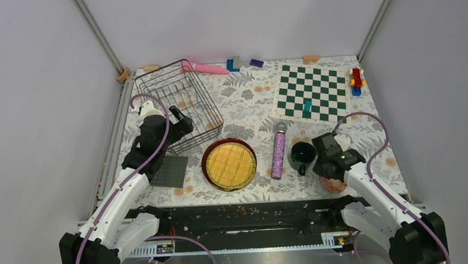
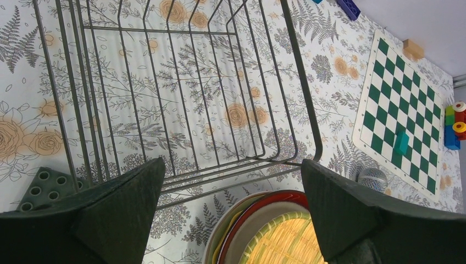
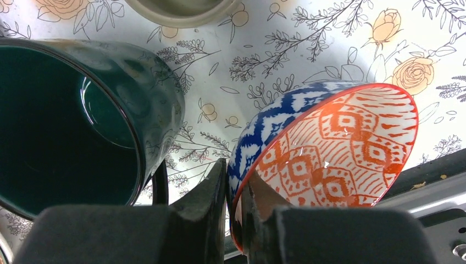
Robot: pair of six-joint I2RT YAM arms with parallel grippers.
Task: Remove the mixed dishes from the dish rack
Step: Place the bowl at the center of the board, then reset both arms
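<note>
The dish rack [image 1: 179,104] stands at the back left, with nothing in it; its wires [image 2: 301,77] fill the left wrist view. My left gripper [image 1: 181,124] is open and empty above the rack's near corner. In front of it lie stacked plates: the yellow woven-look plate [image 1: 229,164] on top, over the red-rimmed plate [image 2: 264,212] and the pale green plate [image 2: 226,223]. My right gripper [image 3: 235,176] is shut on the rim of the tilted blue-white patterned bowl [image 3: 329,148], next to the dark teal mug [image 1: 302,154]. The small greyish cup [image 3: 181,6] stands just beyond.
A purple glitter cylinder [image 1: 278,151] lies between the plates and the mug. A flat grey mat [image 1: 169,171] lies left of the plates. A green chessboard [image 1: 312,91] is at the back right, with toy blocks [image 1: 356,80] beside it. A pink object [image 1: 207,68] lies behind the rack.
</note>
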